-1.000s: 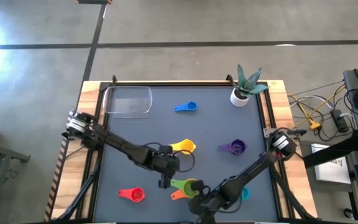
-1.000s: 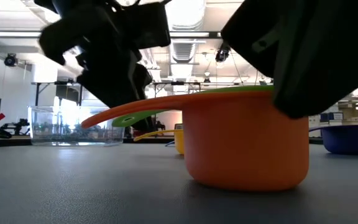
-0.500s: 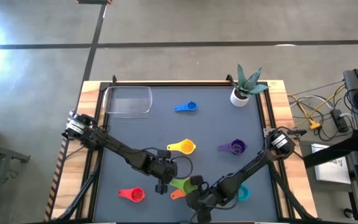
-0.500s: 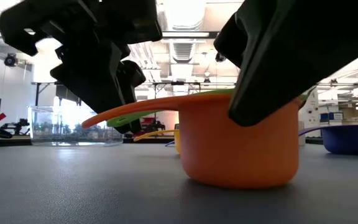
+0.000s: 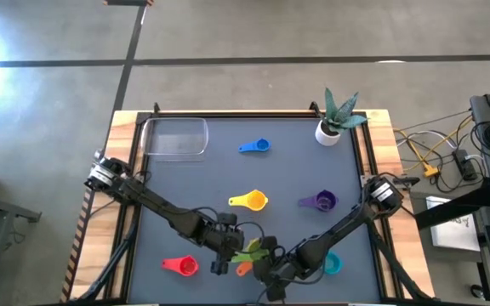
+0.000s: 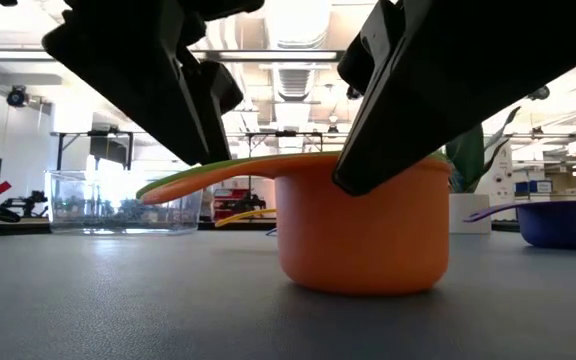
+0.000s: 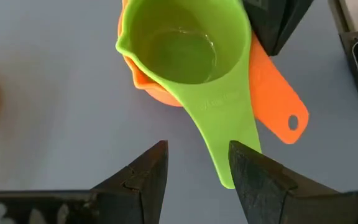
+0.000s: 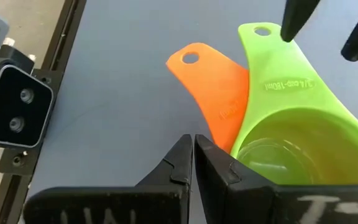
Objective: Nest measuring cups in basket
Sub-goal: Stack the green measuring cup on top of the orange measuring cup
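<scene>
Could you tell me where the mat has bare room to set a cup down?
Free: the stretch between the clear basket and the red cup, and the patch between the blue cup and yellow cup. Crowded: the near edge, where the left claw and right claw flank the green cup nested in the orange cup.

teal cup [image 5: 333, 265]: half under right arm | orange cup [image 5: 243, 267]: mostly covered

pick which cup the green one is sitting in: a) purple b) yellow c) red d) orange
d: the left wrist view shows the green cup nested inside the orange cup, their handles fanned apart on the table.
</scene>
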{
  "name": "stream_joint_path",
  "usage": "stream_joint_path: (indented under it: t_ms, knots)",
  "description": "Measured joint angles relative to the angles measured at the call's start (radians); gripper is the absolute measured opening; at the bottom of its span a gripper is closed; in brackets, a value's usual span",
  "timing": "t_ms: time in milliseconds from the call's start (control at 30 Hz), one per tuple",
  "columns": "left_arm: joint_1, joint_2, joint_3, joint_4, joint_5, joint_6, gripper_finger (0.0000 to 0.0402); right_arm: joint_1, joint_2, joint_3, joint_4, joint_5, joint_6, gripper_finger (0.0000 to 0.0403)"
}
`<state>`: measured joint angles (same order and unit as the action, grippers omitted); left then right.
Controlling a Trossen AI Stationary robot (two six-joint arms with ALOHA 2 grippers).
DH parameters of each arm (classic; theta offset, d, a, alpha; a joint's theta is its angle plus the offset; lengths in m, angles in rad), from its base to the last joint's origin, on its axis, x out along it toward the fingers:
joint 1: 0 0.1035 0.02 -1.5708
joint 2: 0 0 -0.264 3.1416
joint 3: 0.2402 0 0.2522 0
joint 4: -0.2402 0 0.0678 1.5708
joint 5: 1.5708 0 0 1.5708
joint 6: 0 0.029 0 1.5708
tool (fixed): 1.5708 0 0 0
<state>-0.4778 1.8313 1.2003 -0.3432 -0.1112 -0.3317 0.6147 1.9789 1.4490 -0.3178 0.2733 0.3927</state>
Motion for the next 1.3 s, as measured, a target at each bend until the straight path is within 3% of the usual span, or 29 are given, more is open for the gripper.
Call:
stream_joint_path:
  t_ms: [100, 333, 533, 833, 1300]
  knots:
    - [0.000, 0.000, 0.000, -0.031, -0.008, -0.001, 0.0153, 0.000, 0.000, 0.000, 0.002, 0.000, 0.000, 0.0009]
    - [0.004, 0.000, -0.002, -0.124, -0.134, -0.039, 0.0153, 0.000, 0.000, 0.000, 0.051, -0.024, -0.003, 0.0009]
    - [0.003, 0.000, -0.003, -0.118, -0.134, -0.065, 0.0153, 0.002, 0.000, 0.012, 0.074, -0.064, -0.041, 0.0009]
    - [0.003, 0.000, -0.005, -0.111, -0.134, -0.121, 0.0153, 0.012, 0.036, 0.066, 0.054, -0.019, -0.154, 0.0009]
    - [0.002, 0.001, -0.021, -0.094, -0.134, -0.171, 0.0153, 0.011, 0.373, 0.636, -0.485, 0.070, -0.235, 0.0009]
